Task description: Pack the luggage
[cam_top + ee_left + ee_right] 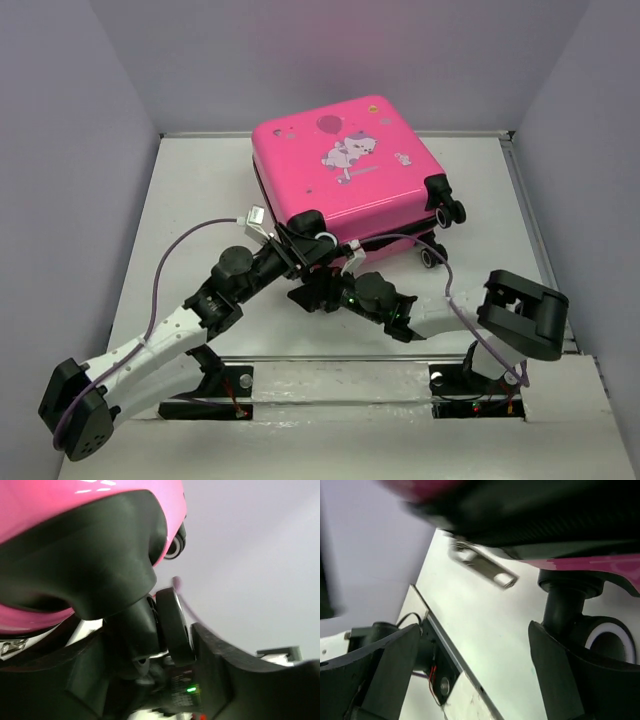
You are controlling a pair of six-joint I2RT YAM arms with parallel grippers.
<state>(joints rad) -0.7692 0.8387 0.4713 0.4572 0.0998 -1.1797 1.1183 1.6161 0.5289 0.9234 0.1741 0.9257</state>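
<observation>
The luggage [345,170] lies toward 12 o'clock on the table [190,200]. At its 6 o'clock edge the right gripper [472,645] gapes wide, nothing between its fingers. The left gripper [303,235] is at the 7 o'clock corner, and I cannot tell its grip.

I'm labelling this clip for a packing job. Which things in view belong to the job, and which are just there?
Belongs to the job: hot-pink hard-shell suitcase with cartoon print; its silver metal zipper pull; left gripper; right gripper, open.
Just there: white tabletop; pale grey enclosure walls.
</observation>
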